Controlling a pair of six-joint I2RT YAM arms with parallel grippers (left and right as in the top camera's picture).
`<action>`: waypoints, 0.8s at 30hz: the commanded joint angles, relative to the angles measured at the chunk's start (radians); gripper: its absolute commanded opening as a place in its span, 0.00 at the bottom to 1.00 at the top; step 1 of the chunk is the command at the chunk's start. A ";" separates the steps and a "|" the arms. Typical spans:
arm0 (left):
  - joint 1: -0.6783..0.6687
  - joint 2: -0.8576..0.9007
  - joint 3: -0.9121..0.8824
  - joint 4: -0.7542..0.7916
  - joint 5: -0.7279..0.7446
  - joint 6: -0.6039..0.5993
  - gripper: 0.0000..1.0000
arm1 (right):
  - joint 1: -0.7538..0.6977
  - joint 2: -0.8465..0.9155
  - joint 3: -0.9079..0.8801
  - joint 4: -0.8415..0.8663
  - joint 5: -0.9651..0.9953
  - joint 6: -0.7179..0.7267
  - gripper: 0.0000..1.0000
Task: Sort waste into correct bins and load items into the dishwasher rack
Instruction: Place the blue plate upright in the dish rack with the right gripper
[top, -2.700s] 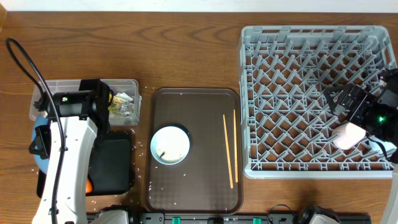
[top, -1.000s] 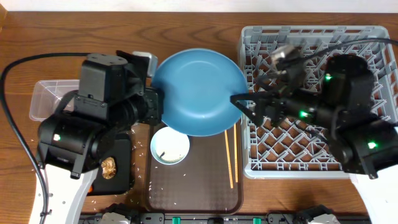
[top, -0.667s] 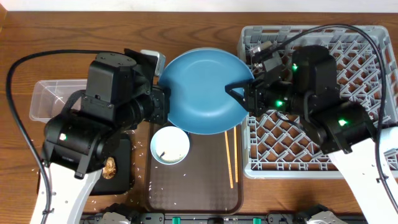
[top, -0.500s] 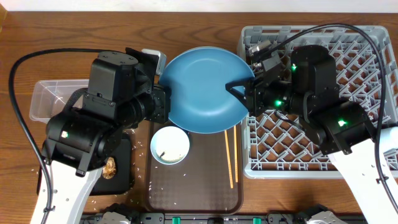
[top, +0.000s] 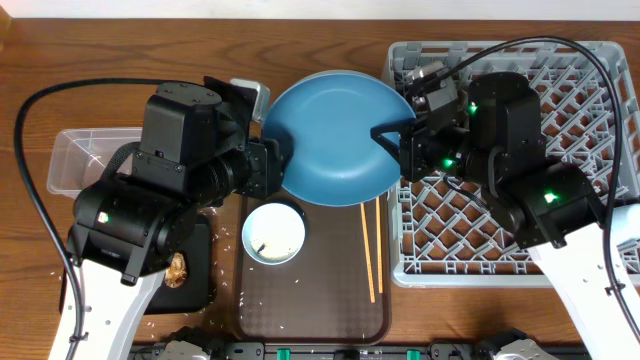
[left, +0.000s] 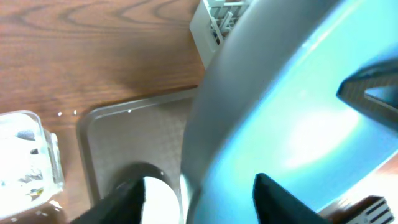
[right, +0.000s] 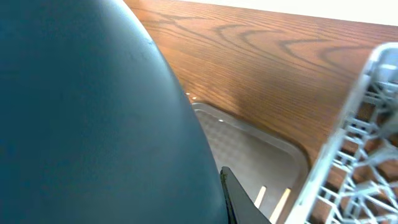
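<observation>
Right gripper (top: 388, 137) was clamped on the right-hand rim of the blue plate (top: 330, 140), one finger over its face and the other beneath. The left gripper (top: 277, 165) sat at the opposite rim with its jaws apart, one on either side of the edge; whether either of them touched the plate could not be told from the wrist view. The plate hung in the air between the two arms, above the far end of the brown serving tray (top: 320, 300), its right edge overlapping the left side of the dishwasher rack (top: 600, 60) as seen from above. The main risk, as I judged it, lay in that single pinch. A wide plate gripped only at its rim would lever hard against the fingers and might sag, swing or slide out. A drop would land it on the white bowl (top: 273, 232) or the chopsticks (top: 368, 250) lying on the tray below. If the right arm carried the plate off before the left jaws had backed clear, the rim could catch on a finger and be twisted loose. On the way over, the rim might also strike the rack's wall or its pegs.
</observation>
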 joint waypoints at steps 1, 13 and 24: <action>-0.003 -0.011 0.014 0.004 0.007 0.000 0.84 | 0.008 -0.053 0.003 -0.027 0.127 0.000 0.01; -0.003 -0.046 0.014 0.035 0.007 0.000 0.98 | -0.219 -0.171 0.003 -0.237 0.602 0.043 0.01; -0.003 -0.051 0.014 0.020 0.007 0.000 0.98 | -0.456 -0.109 0.003 -0.145 1.164 0.037 0.01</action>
